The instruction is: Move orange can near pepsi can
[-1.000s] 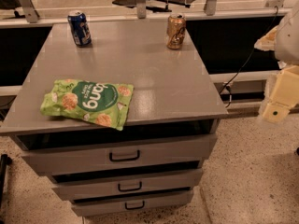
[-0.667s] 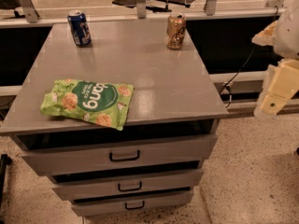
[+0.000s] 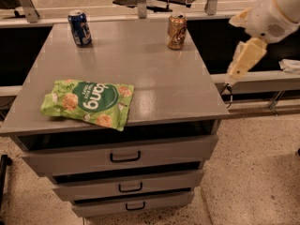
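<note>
The orange can (image 3: 176, 31) stands upright at the far right corner of the grey cabinet top (image 3: 154, 74). The pepsi can (image 3: 79, 28) stands upright at the far left corner, well apart from it. My gripper (image 3: 241, 62) hangs off the cabinet's right side, beyond its edge. It is to the right of the orange can and a little nearer the camera, and it touches nothing. The white arm (image 3: 276, 11) reaches in from the upper right.
A green snack bag (image 3: 88, 102) lies flat at the front left of the top. The cabinet has three drawers (image 3: 124, 157) below. A light grey ledge and rail (image 3: 262, 81) run behind and to the right. Speckled floor lies at the lower right.
My gripper and arm have moved left and up, closer to the cabinet's right edge. The cans and the bag have not moved.
</note>
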